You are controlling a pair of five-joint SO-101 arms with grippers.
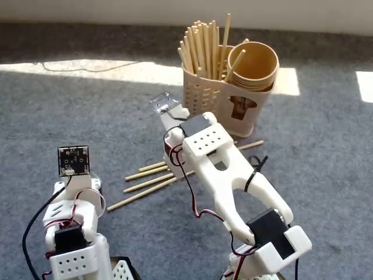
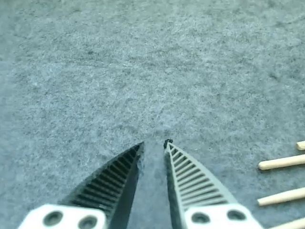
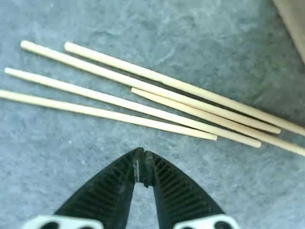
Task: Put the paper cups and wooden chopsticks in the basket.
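Right gripper (image 3: 144, 158) near cut-off chopsticks (image 3: 157, 90)

5 loose chopsticks (image 3: 128, 106), 1 basket (image 1: 201, 96)

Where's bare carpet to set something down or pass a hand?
Free: carpet left of the basket, beyond the left arm; also the stretch right of the basket and right arm. Crowded: between the arms, where loose chopsticks lie by the right gripper.
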